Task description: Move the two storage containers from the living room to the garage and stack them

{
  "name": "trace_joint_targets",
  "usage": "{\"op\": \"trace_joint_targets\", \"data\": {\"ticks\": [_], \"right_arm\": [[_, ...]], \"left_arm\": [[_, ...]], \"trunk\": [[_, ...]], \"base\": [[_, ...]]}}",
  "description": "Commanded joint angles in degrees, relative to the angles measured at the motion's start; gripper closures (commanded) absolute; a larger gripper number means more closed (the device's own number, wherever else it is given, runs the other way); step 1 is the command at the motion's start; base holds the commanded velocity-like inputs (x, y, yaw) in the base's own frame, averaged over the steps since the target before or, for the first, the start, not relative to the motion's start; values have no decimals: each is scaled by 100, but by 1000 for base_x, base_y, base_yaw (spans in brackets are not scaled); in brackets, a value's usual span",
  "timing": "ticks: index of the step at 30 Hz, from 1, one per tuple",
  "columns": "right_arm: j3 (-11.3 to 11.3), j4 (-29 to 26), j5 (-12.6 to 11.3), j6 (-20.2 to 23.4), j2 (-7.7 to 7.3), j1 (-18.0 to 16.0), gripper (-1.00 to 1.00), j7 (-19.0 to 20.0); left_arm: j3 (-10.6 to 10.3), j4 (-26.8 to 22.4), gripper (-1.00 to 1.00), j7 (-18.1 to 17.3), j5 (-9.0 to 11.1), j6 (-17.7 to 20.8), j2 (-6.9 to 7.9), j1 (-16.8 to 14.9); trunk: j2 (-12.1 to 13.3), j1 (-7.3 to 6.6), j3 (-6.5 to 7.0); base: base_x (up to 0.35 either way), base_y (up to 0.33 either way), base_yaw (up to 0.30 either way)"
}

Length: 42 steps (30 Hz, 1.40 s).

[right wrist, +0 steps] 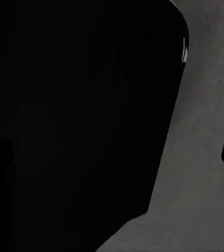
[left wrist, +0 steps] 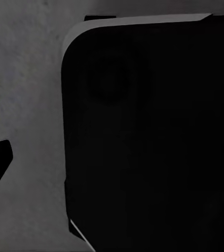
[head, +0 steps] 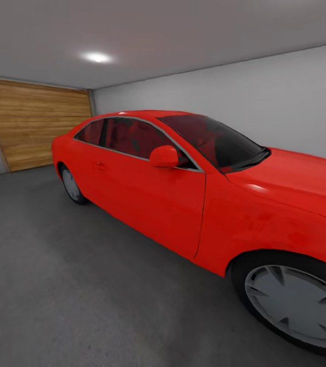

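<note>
Place: the garage, red car (head: 198,204) on dark grey floor (head: 55,285), wooden door (head: 32,122) behind.
Containers: none in view.
Tools: state cannot be told.

Red car (head: 183,193); dark grey speckled floor (head: 55,285); wood-plank door (head: 32,122); white-grey wall (head: 265,97).

Grey floor (head: 55,285) is spreading across the frame's lower left; red car (head: 183,193) is standing on it, right of centre.
</note>
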Motion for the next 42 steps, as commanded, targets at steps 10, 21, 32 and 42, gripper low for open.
{"op": "trace_joint_targets", "data": {"ticks": [10, 21, 32, 42], "right_arm": [[1566, 1, -40, -10, 2, -1, -100, -3], [1569, -1, -42, -10, 0, -1, -100, -3], [1568, 1, -53, -3, 1, -1, -100, -3], [1577, 1, -54, -3, 0, -1, -100, -3]], "left_arm": [[-9, -1, -100, 0, -5, -14, 11, -1], [-10, -1, -100, 2, -6, -12, 10, -1], [-10, -1, -100, 2, -6, -13, 11, -1], [-10, -1, -100, 2, -6, -11, 9, -1]], "trunk": [[-2, 0, -4], [-2, 0, -4], [-2, 0, -4], [-2, 0, -4]], "base": [[0, 0, 274], [0, 0, 274], [0, 0, 274], [0, 0, 274]]}}
